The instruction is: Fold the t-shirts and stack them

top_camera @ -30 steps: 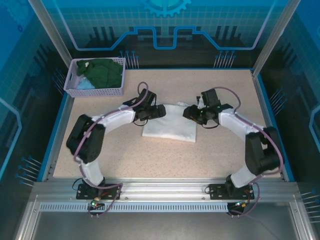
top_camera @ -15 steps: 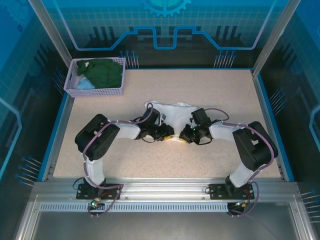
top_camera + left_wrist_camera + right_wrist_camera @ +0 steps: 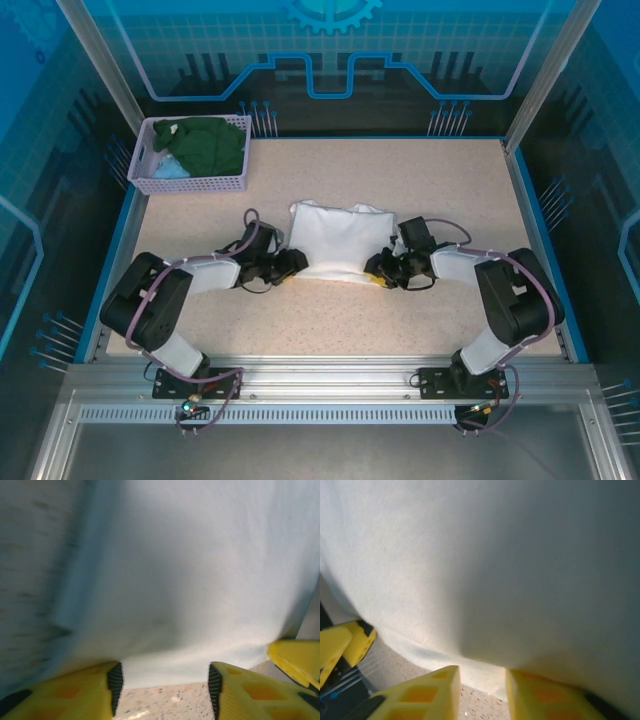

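From above, the white t-shirt [image 3: 340, 240] lies folded into a rough rectangle at the middle of the table [image 3: 450, 190], with its near edge slightly uneven. The left gripper [image 3: 295, 264] sits low at the shirt's near left corner and the right gripper [image 3: 375, 272] at its near right corner. Both arms are bent flat over the table, and from this height I cannot tell how the jaws stand.

The wrist cameras settle that. In the left wrist view the yellow fingers [image 3: 75, 690] stand apart, with speckled table showing in the gap between them. The hem of the white cloth runs just beyond the tips, unclamped, and a yellow finger of the other gripper shows at the right edge. In the right wrist view the fingers [image 3: 420, 697] are also apart, though the gap is narrower. A strip of table shows between them, and the cloth edge lies right at the tips. No black print shows on the shirt in any view.

Bare table runs on every side of the shirt: a wide band toward the far rail, open stretches left and right, and a strip between the shirt and the arm bases.

At the far left corner stands the lavender mesh basket [image 3: 190, 184], well apart from the white shirt. It holds a bunched dark green t-shirt [image 3: 212, 145], heaped to about rim height, and a light blue t-shirt [image 3: 168, 168] tucked into its near left part
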`<action>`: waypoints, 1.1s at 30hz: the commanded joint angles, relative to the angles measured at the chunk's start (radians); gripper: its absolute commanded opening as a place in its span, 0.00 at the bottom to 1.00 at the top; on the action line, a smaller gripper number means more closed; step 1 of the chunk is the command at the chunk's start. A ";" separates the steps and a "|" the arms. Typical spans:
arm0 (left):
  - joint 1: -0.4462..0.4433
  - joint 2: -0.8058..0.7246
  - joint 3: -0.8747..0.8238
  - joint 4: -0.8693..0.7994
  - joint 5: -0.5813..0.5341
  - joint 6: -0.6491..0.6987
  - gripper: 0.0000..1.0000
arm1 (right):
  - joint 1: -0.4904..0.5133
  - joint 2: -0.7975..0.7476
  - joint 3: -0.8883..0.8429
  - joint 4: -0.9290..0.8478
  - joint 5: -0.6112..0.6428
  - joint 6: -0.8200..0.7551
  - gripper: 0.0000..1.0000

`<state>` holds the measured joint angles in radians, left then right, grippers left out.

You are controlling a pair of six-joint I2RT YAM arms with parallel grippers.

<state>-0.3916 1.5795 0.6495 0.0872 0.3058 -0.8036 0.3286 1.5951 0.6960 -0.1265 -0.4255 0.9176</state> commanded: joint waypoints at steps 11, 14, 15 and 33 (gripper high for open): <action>0.012 -0.503 0.187 -0.611 -0.298 0.113 0.99 | 0.191 -0.117 0.439 -0.562 0.611 -0.166 0.73; 0.008 -0.573 0.312 -0.771 -0.322 0.175 0.99 | 0.225 0.099 0.637 -0.654 0.619 -0.205 0.75; 0.009 -0.583 0.357 -0.828 -0.324 0.208 0.99 | 0.232 0.165 0.689 -0.668 0.637 -0.210 0.76; -0.033 -0.846 0.228 -0.958 -0.399 0.442 0.99 | 0.074 0.662 1.114 -0.894 0.671 -0.321 0.84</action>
<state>-0.4137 0.7498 0.8795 -0.8791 -0.0826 -0.3950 0.4862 2.2223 1.7573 -0.9165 0.1879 0.6491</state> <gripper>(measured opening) 0.988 0.842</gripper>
